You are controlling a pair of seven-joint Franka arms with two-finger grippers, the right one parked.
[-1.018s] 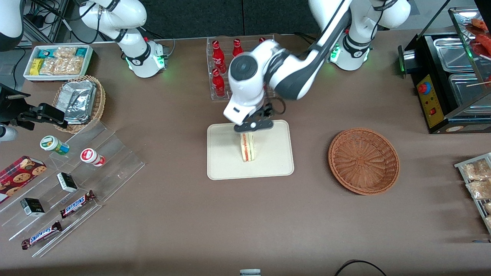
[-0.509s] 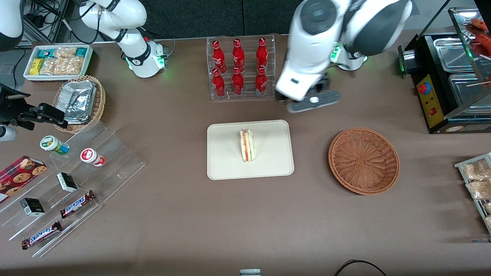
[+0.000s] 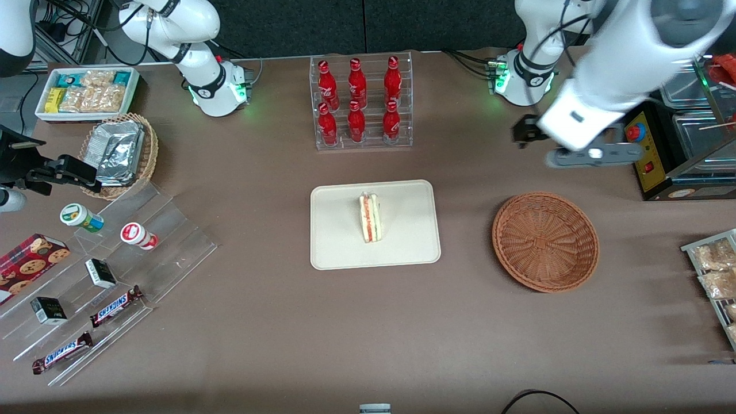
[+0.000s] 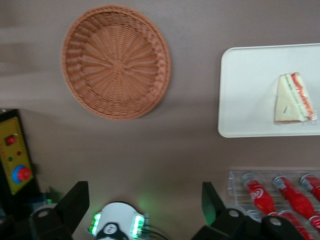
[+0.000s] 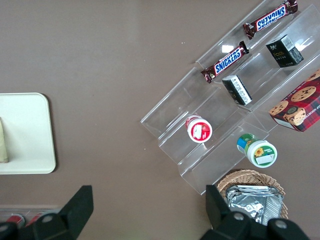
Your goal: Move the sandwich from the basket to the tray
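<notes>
Front view. The sandwich stands on edge near the middle of the tray, filling layers facing up (red-orange and green stripes visible). The tray lies at the centre of the brown counter. The basket sits beside the tray toward the working arm's end, apart from it and holding nothing. The gripper hangs high above the counter, farther from the camera than the basket and close to the black appliance. A rack of red bottles stands farther from the camera than the tray.

Left wrist view. The jaws are spread wide and hold nothing; both fingers show dark against the counter. Below lie the basket, the tray and the sandwich.

Right wrist view. Two rounded corners of the tray show, beside a clear stepped display with snack bars.
</notes>
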